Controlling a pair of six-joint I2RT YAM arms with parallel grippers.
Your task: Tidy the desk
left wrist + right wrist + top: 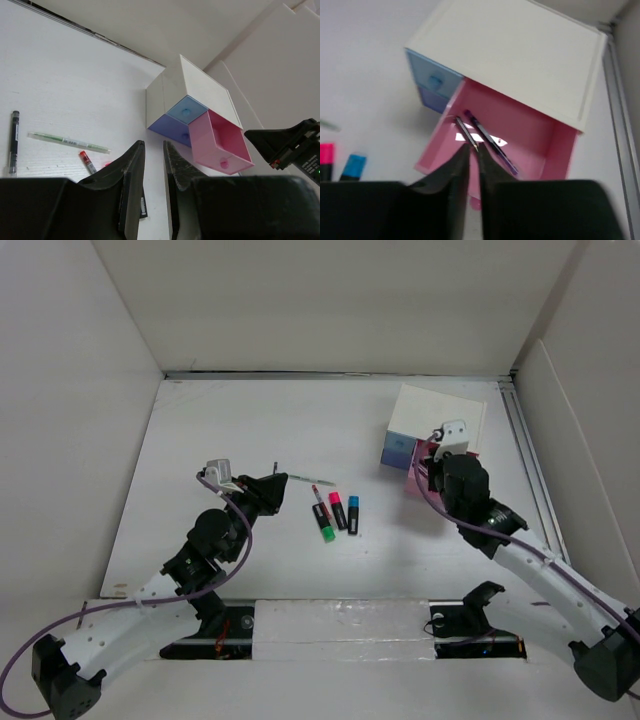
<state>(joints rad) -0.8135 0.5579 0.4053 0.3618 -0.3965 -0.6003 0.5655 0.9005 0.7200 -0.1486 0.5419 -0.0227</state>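
Right wrist view: the right gripper [473,150] hangs with jaws a slit apart, clasping nothing, over the open pink drawer [530,135] where two pens [492,142] lie. The left gripper [153,145], part open and empty, hovers above the white desk [220,430], which white panels [80,390] enclose.

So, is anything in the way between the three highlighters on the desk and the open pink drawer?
Nothing lies on the desk between the highlighters and the pink drawer. The right gripper hangs over the drawer's open top, though, so it would likely have to move aside first.
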